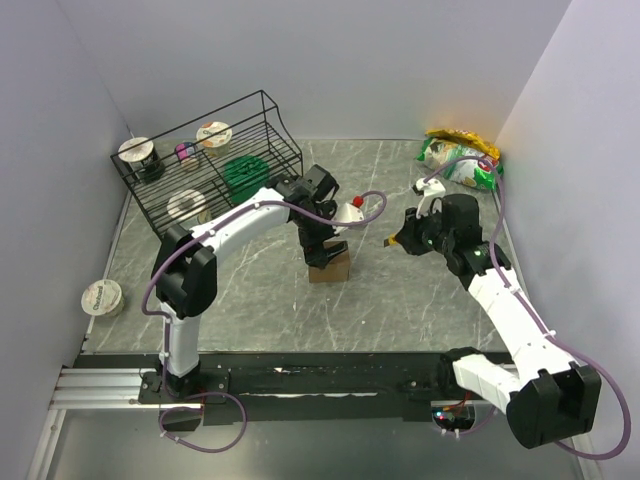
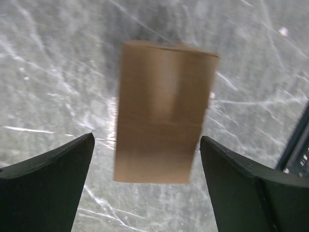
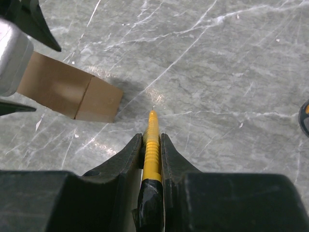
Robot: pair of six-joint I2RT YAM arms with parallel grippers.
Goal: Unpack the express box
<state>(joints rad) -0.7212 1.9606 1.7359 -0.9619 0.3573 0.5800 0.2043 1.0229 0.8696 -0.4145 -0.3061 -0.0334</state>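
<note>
Left end effector (image 2: 147,145) is hanging wide open right over the small plain brown cardboard box (image 2: 164,111), with its fingers straddling it and not touching. The box is sitting mid-table on the grey marbled table (image 3: 231,72). Right end effector (image 3: 152,137) is pinching narrow on a slim yellow ribbed tool with a black handle (image 3: 152,123), pointing near the box.

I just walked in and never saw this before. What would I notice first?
The small brown box sits mid-table, with the left tool spread wide open right above it. Beside it on the right, the right tool pinches a thin yellow-and-black stick. A black wire rack holding cups stands at the far left.
</note>
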